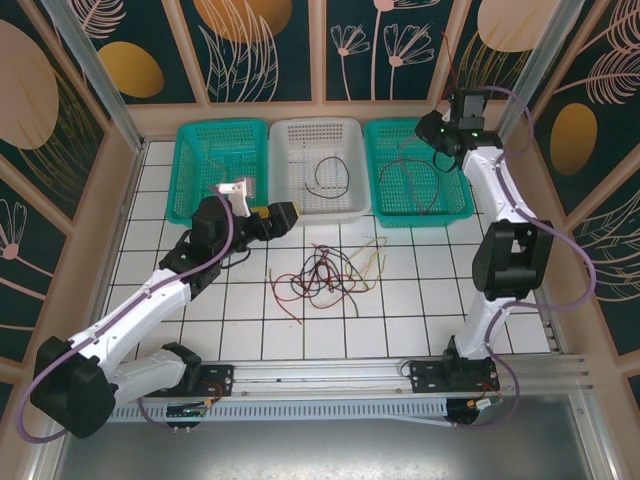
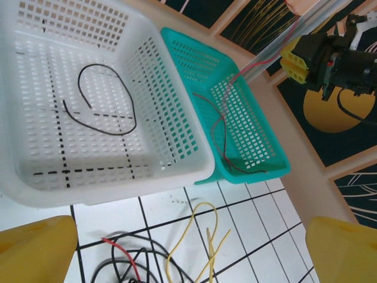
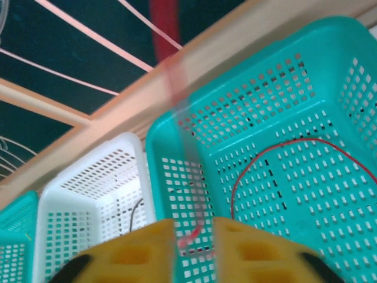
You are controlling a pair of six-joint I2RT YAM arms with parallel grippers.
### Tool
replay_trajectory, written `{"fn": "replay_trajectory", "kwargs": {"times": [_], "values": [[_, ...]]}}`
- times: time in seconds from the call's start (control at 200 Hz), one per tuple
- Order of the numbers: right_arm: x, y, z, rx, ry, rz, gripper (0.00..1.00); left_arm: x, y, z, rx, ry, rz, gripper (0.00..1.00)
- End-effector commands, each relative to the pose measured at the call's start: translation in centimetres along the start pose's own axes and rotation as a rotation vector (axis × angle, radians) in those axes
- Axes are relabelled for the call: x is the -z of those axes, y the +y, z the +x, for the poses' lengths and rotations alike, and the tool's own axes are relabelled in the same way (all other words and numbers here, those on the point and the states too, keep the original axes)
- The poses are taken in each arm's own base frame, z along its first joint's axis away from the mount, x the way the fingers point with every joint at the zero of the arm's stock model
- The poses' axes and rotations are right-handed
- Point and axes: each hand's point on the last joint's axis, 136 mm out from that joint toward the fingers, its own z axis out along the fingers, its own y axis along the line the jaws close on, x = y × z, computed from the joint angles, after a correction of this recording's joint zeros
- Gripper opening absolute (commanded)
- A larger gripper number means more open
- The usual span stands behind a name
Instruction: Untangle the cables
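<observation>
White tiled table with a black grid is sitting inside a wooden frame. Dark floral wall panels are closing it in on the left, far and right sides. Three baskets are lining the far edge: left teal basket, white basket, right teal basket.

A tangle of red, black and yellow cables is lying on the tiles mid-table, just in front of the white basket. One black cable is lying curled in the white basket, apart from the rest. A red cable is looping across the right teal basket's floor.

Left gripper is hovering by the white basket's front rim, near the tangle's far side. The left wrist view is showing its yellow fingers spread wide with nothing between them, and the tangle's far ends on the tiles below.

Right gripper is hanging high over the right teal basket. The top view is not resolving its jaws. The right wrist view is showing them a little apart, with a red strand running through the gap. Whether the pads are touching that strand is hard to tell through the blur. The left wrist view is giving a side look: a red strand is dropping from the right gripper into the right teal basket.
</observation>
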Motion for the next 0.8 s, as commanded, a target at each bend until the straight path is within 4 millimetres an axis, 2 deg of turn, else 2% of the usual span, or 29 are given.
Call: {"fn": "replay_trajectory", "kwargs": {"times": [0.0, 0.11, 0.25, 0.405, 0.491, 0.601, 0.671, 0.746, 0.796], "values": [[-0.6, 0.1, -0.8, -0.011, -0.008, -0.006, 0.39, 0.5, 0.1, -0.3, -0.011, -0.022, -0.004, 0.99], [0.2, 0.3, -1.7, -0.009, -0.04, 0.004, 0.48, 0.5, 0.0, -0.4, -0.023, -0.016, -0.012, 0.99], [2.3, 1.0, -2.6, -0.004, -0.077, 0.006, 0.5, 0.6, 0.1, -0.6, -0.031, -0.01, -0.03, 0.99], [6.2, 1.5, -2.7, 0.004, -0.127, 0.008, 0.51, 0.6, 0.0, -0.3, -0.022, 0.007, -0.027, 0.99], [9.4, 2.0, -2.4, 0.014, -0.167, -0.003, 0.51, 0.7, 0.1, -0.2, -0.018, 0.014, -0.033, 0.98], [13.3, 2.4, -0.1, 0.037, -0.188, -0.025, 0.52, 1.1, 0.0, -0.1, 0.001, 0.015, -0.03, 0.97], [15.4, 2.4, 2.5, 0.058, -0.181, -0.029, 0.52, 1.3, -0.2, 0.1, 0.021, 0.018, -0.018, 0.96], [16.9, 2.0, 6.7, 0.072, -0.137, -0.029, 0.53, 1.4, -0.2, 0.4, 0.045, 0.026, -0.006, 0.94], [17.3, 1.6, 10.3, 0.082, -0.087, -0.029, 0.54, 1.4, -0.2, 0.7, 0.062, 0.031, -0.001, 0.93]]}}
